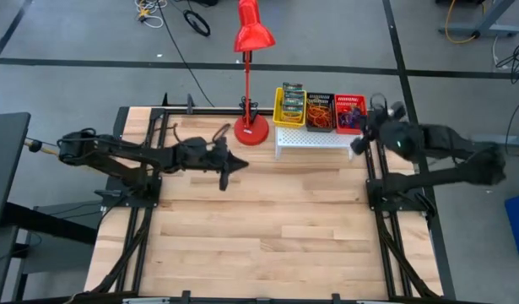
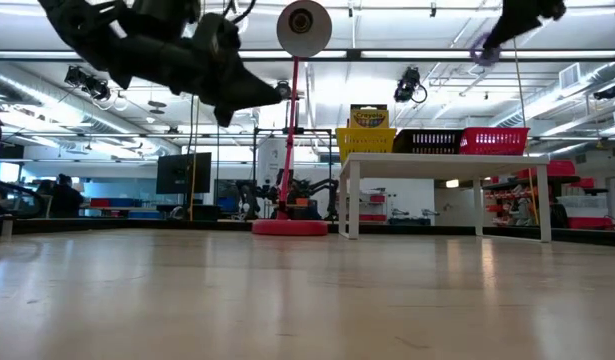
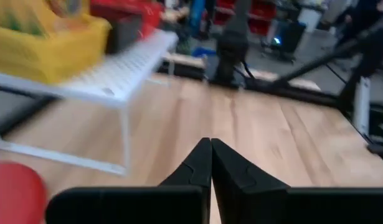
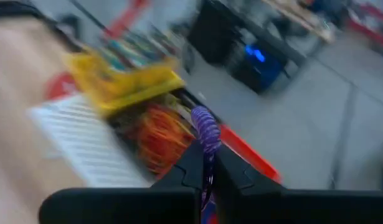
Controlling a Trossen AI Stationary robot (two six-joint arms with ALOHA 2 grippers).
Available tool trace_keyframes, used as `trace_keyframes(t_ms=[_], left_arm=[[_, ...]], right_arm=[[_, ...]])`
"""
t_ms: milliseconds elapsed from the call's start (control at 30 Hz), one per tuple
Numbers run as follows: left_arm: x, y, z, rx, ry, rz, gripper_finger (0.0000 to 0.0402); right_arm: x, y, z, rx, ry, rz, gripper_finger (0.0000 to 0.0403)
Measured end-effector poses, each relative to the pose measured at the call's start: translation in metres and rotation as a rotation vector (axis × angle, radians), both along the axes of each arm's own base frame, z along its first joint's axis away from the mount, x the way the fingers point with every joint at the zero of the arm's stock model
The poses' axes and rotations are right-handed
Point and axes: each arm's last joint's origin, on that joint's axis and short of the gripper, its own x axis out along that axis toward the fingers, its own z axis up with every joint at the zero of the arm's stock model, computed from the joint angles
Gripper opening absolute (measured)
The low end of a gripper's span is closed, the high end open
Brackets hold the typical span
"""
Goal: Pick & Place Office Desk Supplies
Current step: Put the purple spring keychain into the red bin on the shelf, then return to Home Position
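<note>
Pinched between the fingers of my right gripper [image 4: 207, 168], a purple rubber band [image 4: 206, 127] hangs in the air above the red bin [image 1: 349, 113], at the far right corner of the tabletop [image 1: 267, 228]. Beside it on the white stand [image 1: 314, 139] sit the black bin [image 1: 319, 112] of orange bands and the yellow bin [image 1: 292, 106] of crayon boxes. My left gripper [image 3: 210, 163], fully closed and empty, hovers near the lamp base [image 1: 251, 130].

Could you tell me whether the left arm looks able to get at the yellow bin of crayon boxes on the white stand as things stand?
Probably yes. The left gripper, shut and empty, hangs above bare table near the red lamp. The yellow bin stands at the near end of the white stand, open on top. The lamp's stem stands close by, so it should come in beside it.
</note>
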Motion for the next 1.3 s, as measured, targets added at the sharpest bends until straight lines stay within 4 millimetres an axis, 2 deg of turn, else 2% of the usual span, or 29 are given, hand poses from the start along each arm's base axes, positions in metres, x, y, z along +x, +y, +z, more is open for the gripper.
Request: trace_keyframes(t_ms=[167,300,400,500,633,833,967,1067,1167,1300], left_arm=[[-0.020,0.013,0.005,0.040,-0.056,0.061,0.0007],[-0.037,0.018,-0.001,0.044,-0.078,0.093,0.0007],[-0.047,0.018,-0.005,0.048,-0.107,0.108,0.0007],[-0.056,0.018,-0.007,0.051,-0.123,0.120,0.0007],[-0.066,0.018,-0.009,0.058,-0.135,0.131,0.0007],[-0.079,0.020,-0.012,0.071,-0.160,0.169,0.0008],[-0.087,0.021,-0.013,0.077,-0.178,0.187,0.0008],[-0.091,0.020,-0.010,0.083,-0.191,0.197,0.0008],[-0.096,0.019,-0.005,0.105,-0.210,0.197,0.0008],[-0.103,0.016,-0.003,0.118,-0.197,0.194,0.0008]], right_arm=[[0.005,-0.039,-0.015,0.120,0.062,-0.124,0.0015],[0.010,-0.075,-0.032,0.215,0.133,-0.231,0.0015],[0.013,-0.098,-0.039,0.271,0.115,-0.267,0.0017],[0.015,-0.114,-0.044,0.329,0.086,-0.259,0.0032],[0.018,-0.126,-0.054,0.370,0.113,-0.298,0.0075],[0.019,-0.128,-0.053,0.342,0.095,-0.336,0.0151],[0.014,-0.122,-0.047,0.321,0.064,-0.340,0.0197],[0.008,-0.114,-0.039,0.309,0.021,-0.305,0.0217],[0.002,-0.098,-0.029,0.309,-0.018,-0.163,0.0207],[0.001,-0.068,-0.032,0.260,-0.126,0.093,0.0131]])
